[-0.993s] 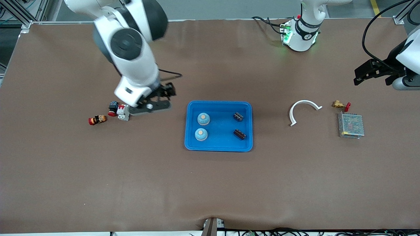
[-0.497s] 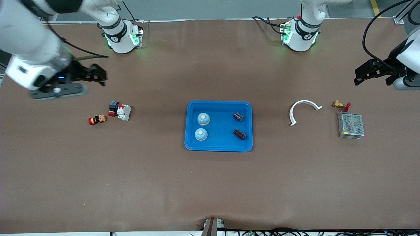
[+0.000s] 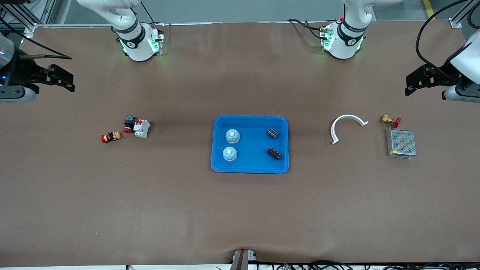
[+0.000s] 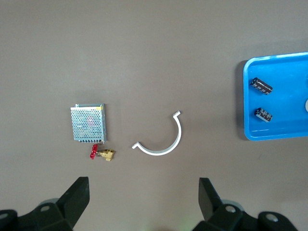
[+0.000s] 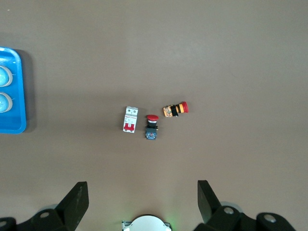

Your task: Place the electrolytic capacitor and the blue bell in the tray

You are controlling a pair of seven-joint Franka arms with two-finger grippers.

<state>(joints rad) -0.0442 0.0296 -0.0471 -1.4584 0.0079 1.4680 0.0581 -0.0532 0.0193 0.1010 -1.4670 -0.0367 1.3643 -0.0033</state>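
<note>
The bright-blue tray (image 3: pixel 250 168) lies mid-table. Two blue bells (image 3: pixel 232 135) (image 3: pixel 230 153) sit in its half toward the right arm's end. Two dark electrolytic capacitors (image 3: pixel 272 133) (image 3: pixel 274 153) lie in its other half. My right gripper (image 3: pixel 69 83) hangs open and empty over the right arm's end of the table. Over the left arm's end, my left gripper (image 3: pixel 410 85) is open and empty too. The left wrist view shows its gripper (image 4: pixel 143 202), the tray (image 4: pixel 269 135) and both capacitors (image 4: pixel 261 85) (image 4: pixel 263 114). The right wrist view shows its gripper (image 5: pixel 143 202), the tray (image 5: pixel 14 129) and the bells' edges (image 5: pixel 4 76).
Toward the left arm's end lie a white curved piece (image 3: pixel 347 120), a brass valve with a red handle (image 3: pixel 388 120) and a metal mesh box (image 3: pixel 401 143). Toward the right arm's end lie a white circuit breaker (image 3: pixel 141 128), a red pushbutton (image 3: pixel 129 124) and a red-orange button (image 3: pixel 111 137).
My right arm has swung from beside the tray out to the right arm's end of the table, its gripper staying open. The left arm has barely moved.
</note>
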